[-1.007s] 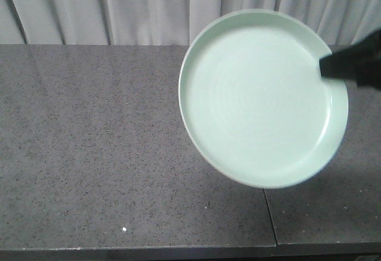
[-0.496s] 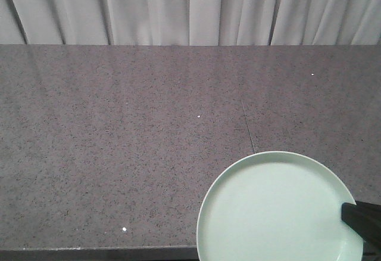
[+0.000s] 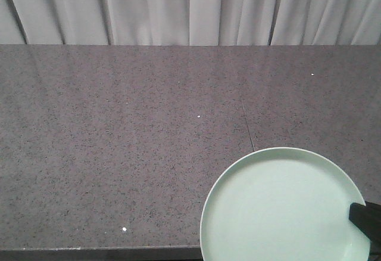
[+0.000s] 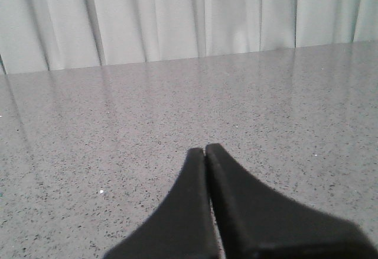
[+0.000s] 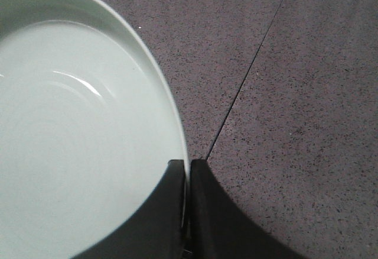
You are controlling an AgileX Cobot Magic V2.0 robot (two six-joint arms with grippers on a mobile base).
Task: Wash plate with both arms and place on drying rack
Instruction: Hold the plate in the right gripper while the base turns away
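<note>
Mint-green plate (image 3: 280,207) is at the near right of the grey speckled counter (image 3: 119,142), and its near edge crosses the counter's front edge. The right claw (image 5: 188,167) is pinched tight on the plate's right rim, with one finger inside and one outside. The left claw (image 4: 205,151) is closed with its tips touching and holds nothing. Open counter spreads left and far, up to the white curtain (image 3: 178,8). A thin seam (image 3: 247,124) runs down to the plate's far rim.
</note>
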